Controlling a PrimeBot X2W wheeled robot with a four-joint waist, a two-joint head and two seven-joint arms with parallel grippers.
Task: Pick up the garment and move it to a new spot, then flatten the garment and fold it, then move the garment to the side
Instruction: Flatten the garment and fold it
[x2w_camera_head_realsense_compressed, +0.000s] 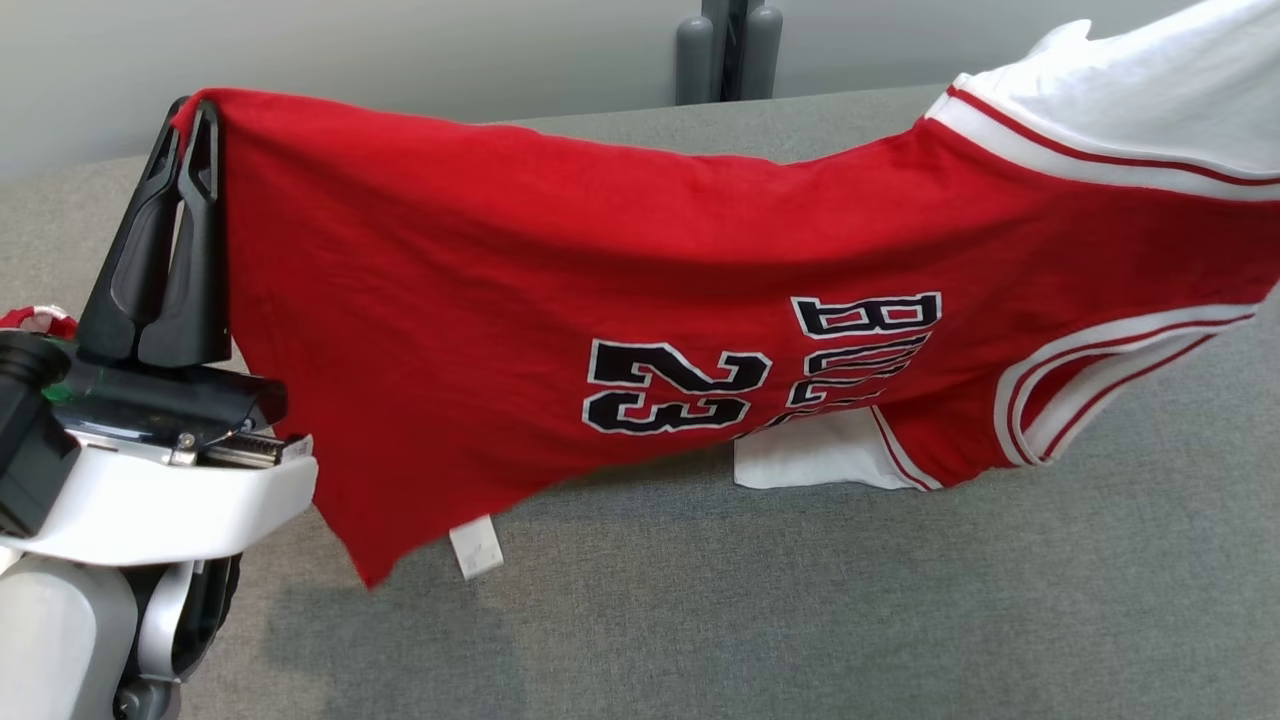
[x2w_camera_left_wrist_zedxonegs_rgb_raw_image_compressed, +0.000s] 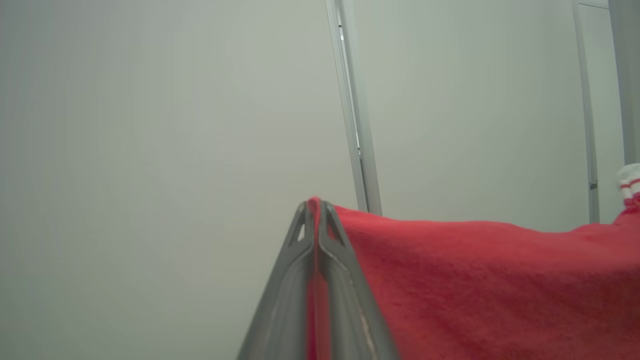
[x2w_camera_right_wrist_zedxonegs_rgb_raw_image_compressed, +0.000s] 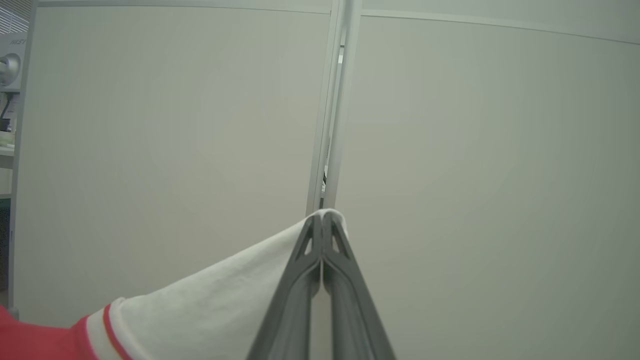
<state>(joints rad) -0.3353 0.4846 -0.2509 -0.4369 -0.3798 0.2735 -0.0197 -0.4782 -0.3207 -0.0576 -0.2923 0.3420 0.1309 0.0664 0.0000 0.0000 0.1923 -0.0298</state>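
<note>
You hold the garment (x2w_camera_head_realsense_compressed: 520, 260) stretched from ten o'clock to two o'clock. Your left gripper (x2w_camera_head_realsense_compressed: 192, 118) pinches its red hem corner and your right gripper (x2w_camera_right_wrist_zedxonegs_rgb_raw_image_compressed: 323, 220) pinches the white sleeve, likely to spread it open over the table (x2w_camera_head_realsense_compressed: 800, 600) before flattening.

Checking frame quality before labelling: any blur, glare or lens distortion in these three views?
Head view: sharp, even light, the jersey casts a soft shadow on the grey table. Left wrist view: hazy, washed out, left hand soft up close, wall posts lean. Right wrist view: right hand blurs toward the bottom edge, panel lines bow; no glare.
</note>
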